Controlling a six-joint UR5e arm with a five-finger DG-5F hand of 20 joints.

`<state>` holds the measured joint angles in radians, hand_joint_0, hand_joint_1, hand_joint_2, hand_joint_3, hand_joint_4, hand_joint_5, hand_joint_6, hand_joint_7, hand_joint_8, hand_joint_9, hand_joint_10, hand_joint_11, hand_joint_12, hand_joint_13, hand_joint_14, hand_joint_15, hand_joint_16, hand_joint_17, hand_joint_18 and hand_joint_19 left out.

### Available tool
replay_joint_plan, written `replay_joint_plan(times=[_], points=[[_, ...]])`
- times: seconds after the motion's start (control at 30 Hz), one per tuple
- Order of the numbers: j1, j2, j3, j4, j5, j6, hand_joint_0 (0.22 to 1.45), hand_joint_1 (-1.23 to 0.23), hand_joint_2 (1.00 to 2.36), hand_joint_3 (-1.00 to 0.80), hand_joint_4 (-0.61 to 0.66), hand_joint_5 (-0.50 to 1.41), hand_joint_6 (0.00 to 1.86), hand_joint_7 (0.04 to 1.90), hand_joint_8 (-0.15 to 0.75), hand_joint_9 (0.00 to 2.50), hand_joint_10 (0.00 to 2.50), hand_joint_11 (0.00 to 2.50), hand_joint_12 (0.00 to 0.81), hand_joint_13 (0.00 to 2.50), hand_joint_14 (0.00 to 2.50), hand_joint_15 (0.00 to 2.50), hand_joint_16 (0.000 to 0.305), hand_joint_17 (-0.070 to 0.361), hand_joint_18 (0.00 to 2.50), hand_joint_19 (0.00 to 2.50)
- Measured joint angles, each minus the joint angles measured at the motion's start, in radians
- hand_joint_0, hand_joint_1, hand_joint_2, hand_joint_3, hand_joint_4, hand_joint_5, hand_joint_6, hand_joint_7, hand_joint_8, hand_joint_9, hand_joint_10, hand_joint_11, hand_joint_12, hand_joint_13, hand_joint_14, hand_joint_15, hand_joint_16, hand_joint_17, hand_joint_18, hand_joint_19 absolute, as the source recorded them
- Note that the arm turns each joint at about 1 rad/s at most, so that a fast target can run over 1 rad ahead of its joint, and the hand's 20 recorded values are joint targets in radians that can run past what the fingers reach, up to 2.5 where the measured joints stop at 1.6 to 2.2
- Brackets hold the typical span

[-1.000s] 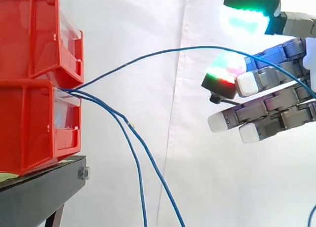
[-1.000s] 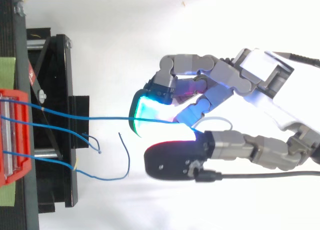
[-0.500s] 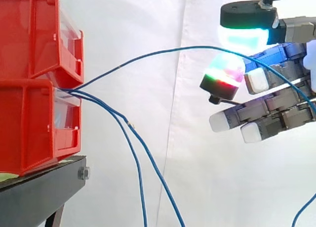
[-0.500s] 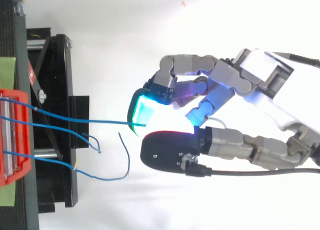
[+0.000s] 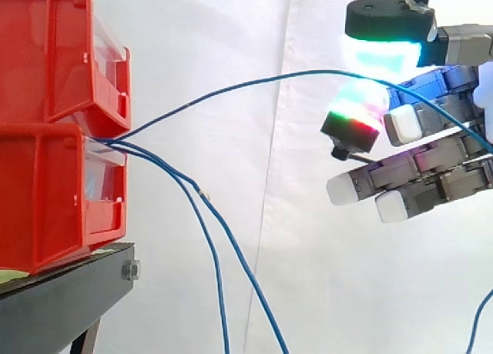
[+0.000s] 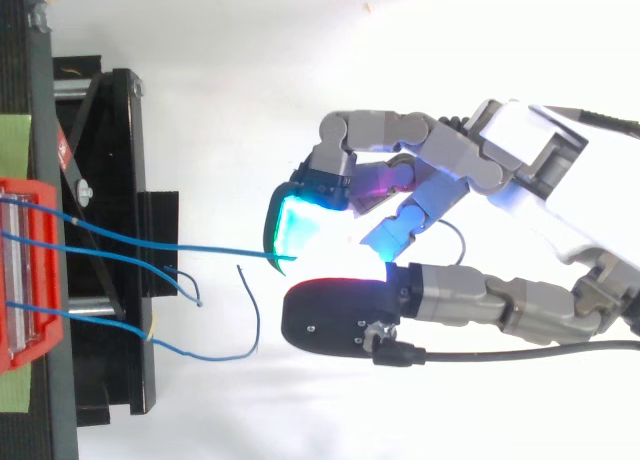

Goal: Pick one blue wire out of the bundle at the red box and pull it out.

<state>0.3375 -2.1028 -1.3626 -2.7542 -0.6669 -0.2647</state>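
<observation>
Our hand (image 6: 455, 165) at centre right pinches the top blue wire (image 5: 254, 81), which arcs from the red box (image 5: 46, 192) at left; we should pull straight rightward, keeping the pinch firm

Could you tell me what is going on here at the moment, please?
The robot's hand is pinching one blue wire between its glowing pads. That wire runs in a shallow arc from the red bins on the black stand across to the hand, and is not yet pulled free. Two other blue wires hang loose from the same spot.
</observation>
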Motion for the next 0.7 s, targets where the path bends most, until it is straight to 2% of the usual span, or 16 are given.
replay_joint_plan(times=[0.07, 0.23, 0.43, 0.7], points=[[0.001, 0.0, 0.0, 0.0, 0.003, -0.001, 0.61, -0.74, 1.01, -0.23, 0.16, 0.01, 0.61, 1.43, 0.23, 1.31, 0.02, 0.54, 0.338, 0.72, 0.01, 0.38, 0.042, 0.095, 0.66, 0.54], [0.003, 0.0, 0.0, 0.001, 0.007, -0.002, 0.61, -0.76, 1.02, -0.21, 0.12, -0.01, 0.66, 1.4, 0.222, 1.32, 0.02, 0.67, 0.333, 0.69, 0.02, 0.4, 0.041, 0.091, 0.63, 0.53], [0.007, 0.0, 0.0, 0.001, 0.007, 0.0, 0.62, -0.77, 1.02, -0.2, 0.11, -0.01, 0.7, 1.33, 0.217, 1.31, 0.02, 0.7, 0.327, 0.66, 0.02, 0.4, 0.039, 0.089, 0.59, 0.52], [0.01, 0.0, 0.0, -0.004, 0.005, -0.002, 0.63, -0.78, 1.02, -0.19, 0.11, -0.01, 0.7, 1.33, 0.22, 1.3, 0.02, 0.7, 0.32, 0.63, 0.02, 0.4, 0.038, 0.086, 0.56, 0.51]])
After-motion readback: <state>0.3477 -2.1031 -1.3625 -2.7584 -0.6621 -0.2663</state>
